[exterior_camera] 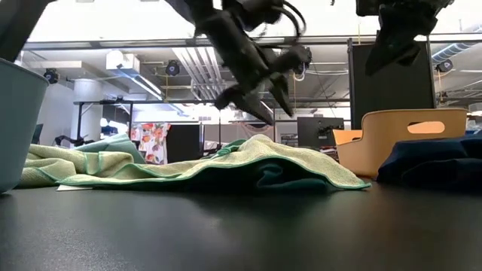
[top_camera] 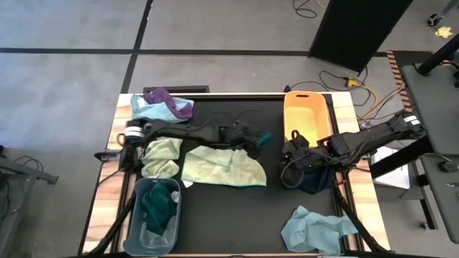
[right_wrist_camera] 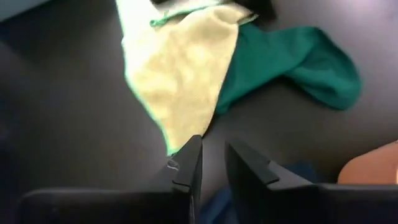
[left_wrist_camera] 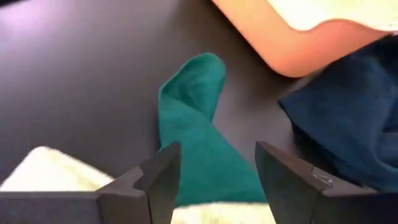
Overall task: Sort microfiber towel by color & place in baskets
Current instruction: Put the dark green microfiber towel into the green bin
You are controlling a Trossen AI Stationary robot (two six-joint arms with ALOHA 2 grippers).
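You are looking at the left gripper (top_camera: 252, 145) hanging over the middle of the table (top_camera: 272, 107), its jaws standing released on either side of the dark green towel (left_wrist_camera: 193, 143) without touching it; that towel is lying partly tucked under the pale green towel (top_camera: 222, 166) and reaching toward the orange basket (top_camera: 307, 115); the right gripper (right_wrist_camera: 211, 163) is hovering just beside the orange basket, above the navy towel (top_camera: 315, 179), its fingers (right_wrist_camera: 186, 165) nearly closed with only a thin gap and nothing between them; a second pale green towel (top_camera: 161, 156) is sitting at the left, near the grey basket (top_camera: 136, 197), which is already holding a dark green towel of its own (top_camera: 154, 204); a purple towel (top_camera: 168, 99) is lying on a light blue towel (top_camera: 154, 111) at the far left corner; another light blue towel (top_camera: 315, 228) is lying crumpled at the near right edge, well apart from the rest
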